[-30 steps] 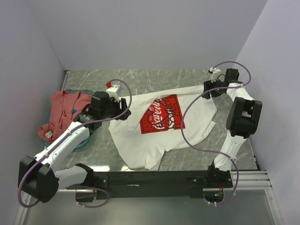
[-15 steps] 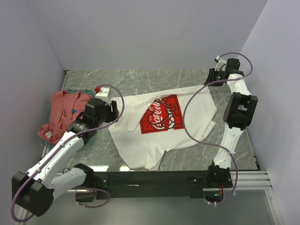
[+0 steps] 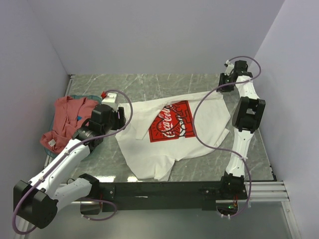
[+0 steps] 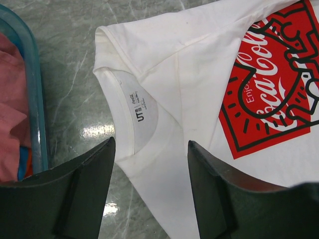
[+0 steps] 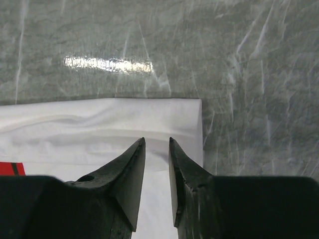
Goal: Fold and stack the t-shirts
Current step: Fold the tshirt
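The white t-shirt (image 3: 169, 134) with the red Coca-Cola print lies spread face up on the marble table, collar to the left. In the left wrist view the collar and its tag (image 4: 142, 107) lie just ahead of my left gripper (image 4: 151, 144), which hovers open and empty over the neckline; it also shows in the top view (image 3: 127, 120). My right gripper (image 5: 156, 142) hangs over the shirt's far right corner (image 5: 184, 114), jaws slightly apart and holding nothing; it also shows in the top view (image 3: 221, 88). The salmon-red t-shirt (image 3: 64, 122) sits crumpled at the left.
The teal plastic basket (image 4: 36, 99) holds the salmon-red shirt at the table's left edge, close beside my left gripper. Grey walls close in the table at the back and both sides. The black rail with the arm bases (image 3: 164, 189) runs along the near edge.
My left gripper has drawn back to the left, off the collar. My right gripper has moved toward the back wall off the shirt's corner, which now lies flat. The shirt has not moved.
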`<state>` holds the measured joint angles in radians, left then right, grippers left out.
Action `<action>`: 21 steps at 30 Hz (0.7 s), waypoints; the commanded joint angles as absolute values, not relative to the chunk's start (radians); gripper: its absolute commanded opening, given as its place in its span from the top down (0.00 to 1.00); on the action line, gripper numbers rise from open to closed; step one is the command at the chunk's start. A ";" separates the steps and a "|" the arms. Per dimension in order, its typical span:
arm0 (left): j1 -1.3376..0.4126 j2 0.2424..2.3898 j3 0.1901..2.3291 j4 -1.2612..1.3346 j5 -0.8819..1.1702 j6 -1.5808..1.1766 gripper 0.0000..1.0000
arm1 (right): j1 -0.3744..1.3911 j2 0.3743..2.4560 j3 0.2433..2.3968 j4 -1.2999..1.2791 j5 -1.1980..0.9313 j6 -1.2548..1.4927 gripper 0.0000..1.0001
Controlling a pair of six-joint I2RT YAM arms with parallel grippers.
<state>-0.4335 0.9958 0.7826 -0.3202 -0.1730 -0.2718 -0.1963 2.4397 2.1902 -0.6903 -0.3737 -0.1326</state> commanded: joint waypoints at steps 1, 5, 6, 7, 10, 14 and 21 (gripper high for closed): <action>-0.434 0.997 0.784 -0.298 -0.167 -0.258 0.35 | -0.175 2.434 2.223 -0.745 -0.319 -0.163 0.67; -0.434 1.003 0.782 -0.298 -0.160 -0.259 0.35 | -0.175 2.442 2.220 -0.781 -0.321 -0.190 0.68; -0.434 1.005 0.785 -0.298 -0.158 -0.258 0.35 | -0.175 2.435 2.209 -0.784 -0.321 -0.195 0.68; -0.434 1.008 0.785 -0.298 -0.156 -0.258 0.35 | -0.175 2.433 2.203 -0.788 -0.322 -0.202 0.68; -0.434 1.011 0.785 -0.299 -0.150 -0.258 0.35 | -0.173 2.428 2.195 -0.816 -0.319 -0.232 0.68; -0.434 1.009 0.785 -0.298 -0.140 -0.256 0.35 | -0.175 2.382 2.133 -0.813 -0.310 -0.264 0.68; -0.433 1.005 0.784 -0.296 -0.120 -0.255 0.35 | -0.176 2.344 2.071 -0.828 -0.304 -0.301 0.69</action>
<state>-0.4335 1.0126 0.7826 -0.3199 -0.1455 -0.2714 -0.1730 2.4229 2.0956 -0.7959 -0.3176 -0.2661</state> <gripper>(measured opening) 0.651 0.316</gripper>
